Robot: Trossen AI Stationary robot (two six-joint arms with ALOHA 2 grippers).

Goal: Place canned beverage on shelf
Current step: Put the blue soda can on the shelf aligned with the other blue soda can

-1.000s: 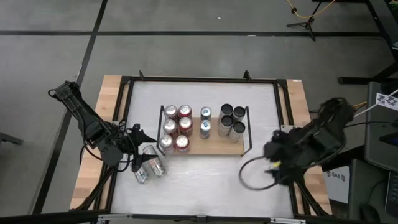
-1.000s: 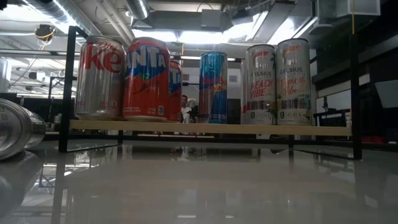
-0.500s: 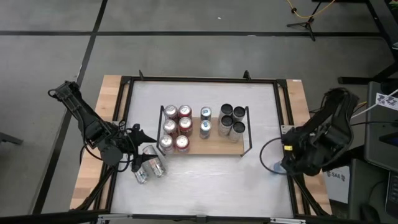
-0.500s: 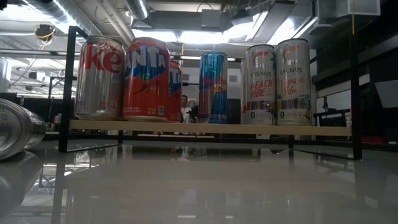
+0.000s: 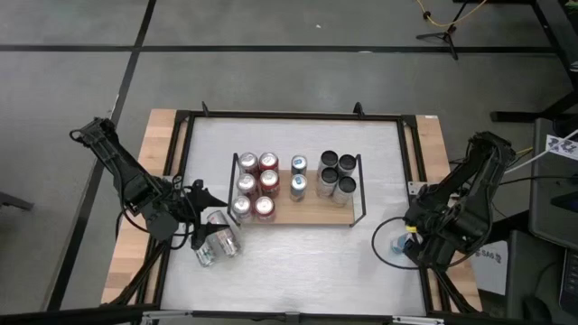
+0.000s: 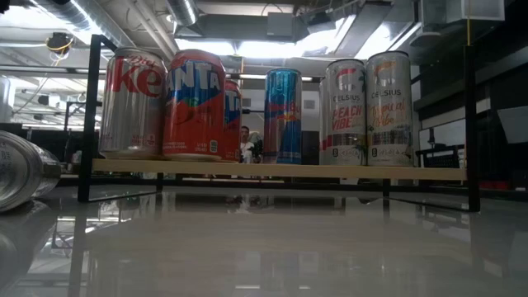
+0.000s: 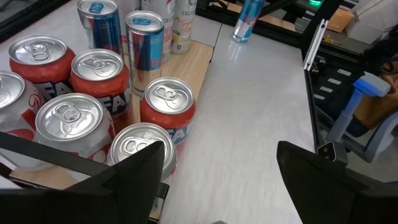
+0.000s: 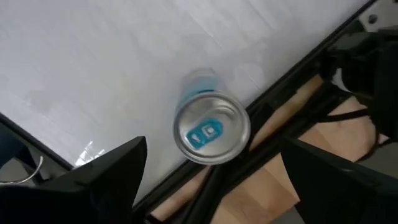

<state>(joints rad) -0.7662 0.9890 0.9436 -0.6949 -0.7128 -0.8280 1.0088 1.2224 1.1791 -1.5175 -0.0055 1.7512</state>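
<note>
The wooden shelf (image 5: 312, 209) in the table's middle carries several upright cans: red and silver ones (image 5: 257, 185) at its left, blue ones (image 5: 298, 178) in the middle, slim pale ones (image 5: 337, 176) at its right. A slim blue can (image 8: 211, 132) stands upright on the white tabletop by the right edge (image 5: 398, 244). My right gripper (image 8: 212, 149) hangs open above it, pointing down, one finger on either side and apart from it. My left gripper (image 7: 221, 168) is open at the shelf's near left corner (image 5: 209, 200), with nothing between its fingers.
Two silver cans (image 5: 217, 242) lie on their sides on the tabletop just near of my left gripper; one shows at the left of the low view (image 6: 21, 177). The table's black frame rail (image 8: 292, 81) runs close beside the blue can. Bare tabletop (image 5: 307, 262) lies near of the shelf.
My right gripper has gone toward the table's right edge and down, rolling about its own axis, and now hangs over the slim blue can. Its loose cable loop has swung along with it. The cans and my left arm have kept still.
</note>
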